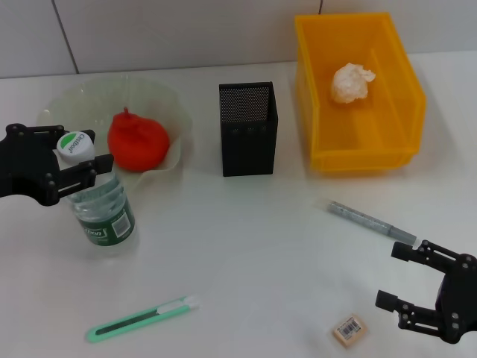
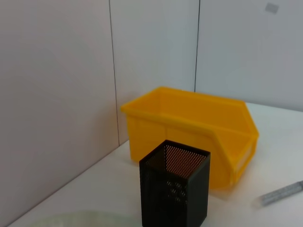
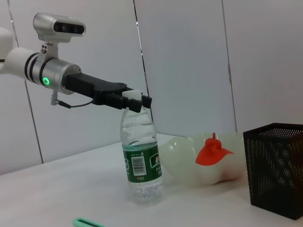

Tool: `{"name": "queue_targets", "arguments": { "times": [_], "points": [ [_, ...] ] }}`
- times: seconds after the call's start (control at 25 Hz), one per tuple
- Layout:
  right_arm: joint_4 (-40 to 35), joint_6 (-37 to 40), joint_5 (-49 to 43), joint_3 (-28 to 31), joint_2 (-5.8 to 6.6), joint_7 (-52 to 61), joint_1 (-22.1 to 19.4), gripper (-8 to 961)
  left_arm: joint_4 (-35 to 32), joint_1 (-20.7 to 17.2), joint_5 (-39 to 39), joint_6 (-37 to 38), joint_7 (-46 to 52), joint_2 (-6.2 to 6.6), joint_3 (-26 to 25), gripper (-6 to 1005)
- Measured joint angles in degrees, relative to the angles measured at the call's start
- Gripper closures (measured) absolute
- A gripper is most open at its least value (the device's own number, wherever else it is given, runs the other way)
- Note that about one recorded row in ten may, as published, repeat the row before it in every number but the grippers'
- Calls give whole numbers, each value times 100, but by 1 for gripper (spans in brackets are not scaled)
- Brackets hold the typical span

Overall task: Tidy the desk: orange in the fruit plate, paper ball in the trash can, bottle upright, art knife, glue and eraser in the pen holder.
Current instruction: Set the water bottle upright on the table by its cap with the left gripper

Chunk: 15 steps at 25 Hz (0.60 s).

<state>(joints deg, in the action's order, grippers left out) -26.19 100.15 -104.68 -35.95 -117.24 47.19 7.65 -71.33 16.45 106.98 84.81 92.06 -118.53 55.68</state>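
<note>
The bottle (image 1: 104, 212) stands upright on the table (image 1: 246, 246), a clear plastic one with a dark green label and a white cap (image 1: 74, 145) printed in green. The left claw (image 1: 78, 165) is clamped on its neck just below the cap, fingers on either side; the right wrist view shows the same grip side-on, with the bottle (image 3: 140, 153) vertical and its base on the table.

Just beyond the left claw lies the plate (image 1: 175, 123), a pale translucent dish with the orange (image 1: 138, 140) in it, red-orange with a small stem on top. Farther out on the claw's inner side stands the holder (image 1: 248, 128), a black mesh square box, and past that the bin (image 1: 395, 142), bright yellow, with the white crumpled ball (image 1: 352, 82) inside. The left wrist view shows the holder (image 2: 175, 189) in front of the bin (image 2: 189, 132).

Nearer the robot than the bottle lies the knife (image 1: 141, 318), mint green with a dark slider, flat on the table.

The right claw (image 1: 393, 277) hovers low at the table's near right corner, its fingers apart and holding nothing. The eraser (image 1: 349, 330), tan with a barcode label, lies just to its inner side. The glue (image 1: 371, 222), a grey stick, lies flat just beyond this claw, toward the bin.
</note>
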Motion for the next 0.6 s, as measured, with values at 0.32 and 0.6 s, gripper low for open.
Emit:
{"name": "queue_targets", "arguments": {
  "times": [0.32,0.6],
  "points": [
    [0,5,0,0,-1,0,17,157,42,-37,-49,53,-145,-2,13,517],
    [0,5,0,0,-1,0,34,157,165,-28,-50,55,-303,1,-6,515]
  ]
}}
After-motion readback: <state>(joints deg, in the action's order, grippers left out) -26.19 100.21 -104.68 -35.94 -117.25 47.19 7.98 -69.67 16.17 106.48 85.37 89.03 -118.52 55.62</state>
